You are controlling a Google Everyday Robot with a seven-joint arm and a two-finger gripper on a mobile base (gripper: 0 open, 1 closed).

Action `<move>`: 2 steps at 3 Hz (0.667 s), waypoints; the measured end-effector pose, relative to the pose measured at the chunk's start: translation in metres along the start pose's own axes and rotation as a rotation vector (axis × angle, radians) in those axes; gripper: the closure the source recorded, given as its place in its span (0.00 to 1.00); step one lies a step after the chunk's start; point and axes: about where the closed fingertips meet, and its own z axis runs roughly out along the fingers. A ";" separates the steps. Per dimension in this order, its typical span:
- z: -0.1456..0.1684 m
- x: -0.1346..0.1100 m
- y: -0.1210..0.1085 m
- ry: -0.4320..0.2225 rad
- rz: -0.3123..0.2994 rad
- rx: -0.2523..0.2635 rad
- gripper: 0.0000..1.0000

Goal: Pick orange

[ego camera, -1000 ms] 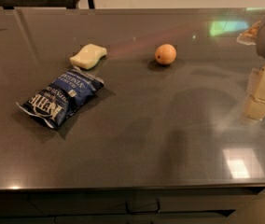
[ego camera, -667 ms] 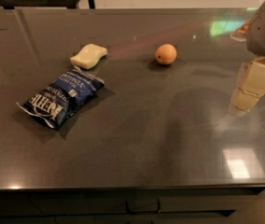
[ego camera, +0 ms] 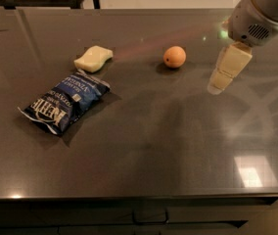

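**Dark tabletop: arm swung in toward the fruit**

Glossy and dark grey, the table (ego camera: 178,151) carried three items, all but the chip bag in its far half. The orange (ego camera: 174,57) sat alone near the middle, upright on the bare surface with nothing touching it. Well to its left lay the pale yellow sponge (ego camera: 94,58), and nearer than that, the blue Kettle chip bag (ego camera: 65,102) lay flat at an angle.

Over the last second the gripper (ego camera: 219,82) had travelled from the right edge of the table leftward and a little farther away. It now hung to the right of the orange, angled down and to the left, apart from the fruit and seemingly above the surface. Whether it was open or closed could not be told from this side. None of the three items had shifted.

The approach looked well under way, but the grasp had not begun. The remaining gap to the orange was clear of the sponge and bag, so the final reach seemed unobstructed, though a round fruit could roll if nudged off-centre.
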 end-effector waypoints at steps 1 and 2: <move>0.026 -0.015 -0.034 -0.042 0.056 0.000 0.00; 0.053 -0.024 -0.064 -0.058 0.117 0.004 0.00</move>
